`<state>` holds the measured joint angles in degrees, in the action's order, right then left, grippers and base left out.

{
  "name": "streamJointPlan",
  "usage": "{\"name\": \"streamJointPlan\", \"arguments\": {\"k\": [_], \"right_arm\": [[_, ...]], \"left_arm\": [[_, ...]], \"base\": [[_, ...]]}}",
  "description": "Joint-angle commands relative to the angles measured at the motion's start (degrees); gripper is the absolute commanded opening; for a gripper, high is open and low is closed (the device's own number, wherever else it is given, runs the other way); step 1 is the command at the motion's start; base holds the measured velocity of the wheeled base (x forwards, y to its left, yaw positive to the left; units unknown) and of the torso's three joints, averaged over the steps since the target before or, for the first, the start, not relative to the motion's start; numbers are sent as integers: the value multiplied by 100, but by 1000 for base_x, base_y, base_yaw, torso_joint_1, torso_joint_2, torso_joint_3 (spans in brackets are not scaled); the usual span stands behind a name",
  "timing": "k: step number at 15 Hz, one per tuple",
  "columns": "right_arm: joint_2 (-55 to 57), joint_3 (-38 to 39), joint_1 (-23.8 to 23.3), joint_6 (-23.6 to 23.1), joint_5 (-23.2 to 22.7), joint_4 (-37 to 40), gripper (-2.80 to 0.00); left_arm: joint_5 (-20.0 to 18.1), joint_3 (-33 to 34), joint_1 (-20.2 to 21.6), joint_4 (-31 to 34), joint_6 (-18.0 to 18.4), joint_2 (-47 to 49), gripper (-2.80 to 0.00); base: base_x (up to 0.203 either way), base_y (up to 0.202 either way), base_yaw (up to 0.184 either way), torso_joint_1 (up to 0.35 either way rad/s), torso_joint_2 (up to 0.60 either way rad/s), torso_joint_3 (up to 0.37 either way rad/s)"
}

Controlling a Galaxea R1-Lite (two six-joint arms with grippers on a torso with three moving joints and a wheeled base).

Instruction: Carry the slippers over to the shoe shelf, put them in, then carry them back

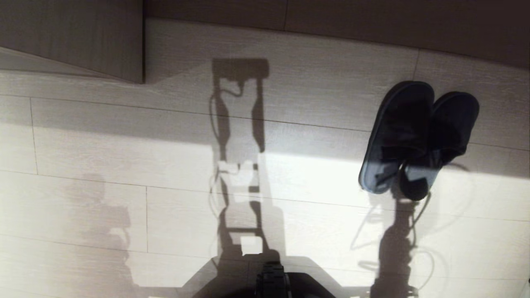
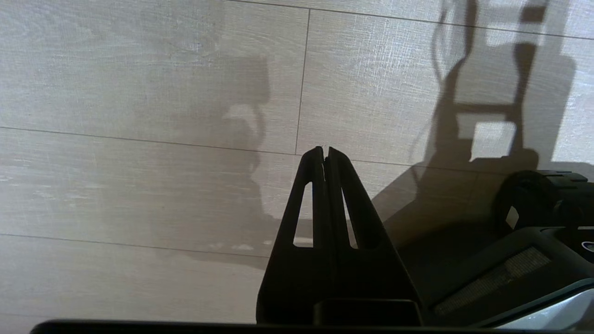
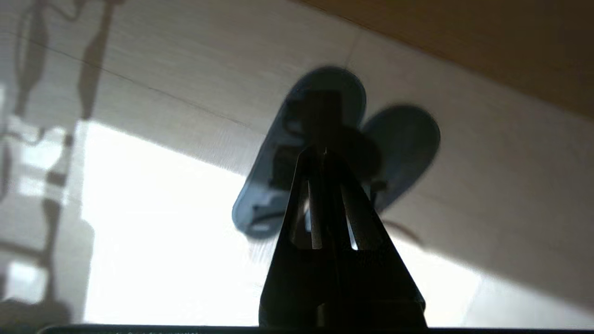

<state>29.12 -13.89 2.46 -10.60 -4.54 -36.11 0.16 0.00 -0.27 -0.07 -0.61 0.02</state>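
The slippers lie side by side on the floor at my two o'clock, heels touching. My right gripper hangs above them, clenched and empty; my left gripper is clenched too.

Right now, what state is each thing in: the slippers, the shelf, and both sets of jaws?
slippers: on the floor, side by side and touching, straps up, not held.
shoe shelf: only a wood-grain panel shows; nothing seen in it.
left gripper: jaws shut, empty, above bare floor.
right gripper: jaws shut, empty, pointing at the slippers, apart from them.
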Motion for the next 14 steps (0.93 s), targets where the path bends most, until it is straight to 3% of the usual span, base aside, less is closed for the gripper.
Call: {"name": "streamJointPlan", "arguments": {"k": [1,5,7,10,14], "right_arm": [[-1234,80,-159,139,-20,690,-280],[-2476,531,-280,330,-143,2162,-280],[-2544,613,-290,337,-160,2331,-280],[-2898,1340,-290,300,-68,3012,-280],[-2920,1389,-290,348,322,3594,-280]], "left_arm": [[2,9,0,-1,0,-11,-280],[2,9,0,-1,0,-11,-280],[2,9,0,-1,0,-2,-280],[2,9,0,-1,0,-2,-280],[-7,9,0,-1,0,-11,-280]], "base": [[0,0,0,0,0,0],[0,0,0,0,0,0],[0,0,0,0,0,0],[0,0,0,0,0,0],[0,0,0,0,0,0]]}}
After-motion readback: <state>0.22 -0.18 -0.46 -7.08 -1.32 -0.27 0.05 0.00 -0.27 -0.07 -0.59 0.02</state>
